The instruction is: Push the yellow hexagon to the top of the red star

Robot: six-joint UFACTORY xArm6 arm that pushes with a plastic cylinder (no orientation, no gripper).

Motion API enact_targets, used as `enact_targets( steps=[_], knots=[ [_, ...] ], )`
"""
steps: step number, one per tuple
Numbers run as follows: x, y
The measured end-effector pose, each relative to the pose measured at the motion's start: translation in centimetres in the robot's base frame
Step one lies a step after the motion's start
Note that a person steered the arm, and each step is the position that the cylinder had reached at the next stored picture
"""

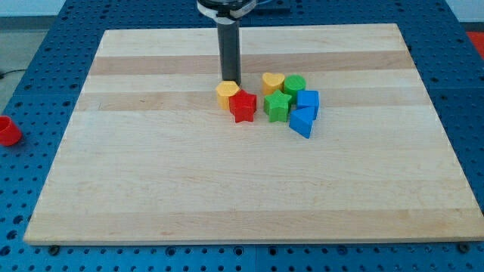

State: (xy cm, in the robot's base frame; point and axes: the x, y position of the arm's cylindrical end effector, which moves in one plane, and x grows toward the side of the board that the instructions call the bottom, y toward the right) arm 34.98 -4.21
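Just above the yellow hexagon (226, 93), my tip (230, 81) stands upright.

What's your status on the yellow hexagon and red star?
My tip at the yellow hexagon, on its top side. Hexagon touching the red star, at its upper left. Nothing between them; green star sits clear to the view's right.

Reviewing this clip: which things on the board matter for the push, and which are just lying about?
In the job: yellow hexagon, red star, my tip just above the hexagon.

Lying about: yellow heart, green cylinder, green star, blue cube, blue wedge-like block.
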Motion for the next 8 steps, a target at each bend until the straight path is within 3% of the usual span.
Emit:
enact_targets(
  steps=[1,3,4,5,6,8],
  knots=[
    [1.5,2.0],
    [-0.3,-7.3],
    [3.0,-8.4],
    [4.8,-7.0],
    [4.8,-1.3],
    [4.3,0.6]
  ],
)
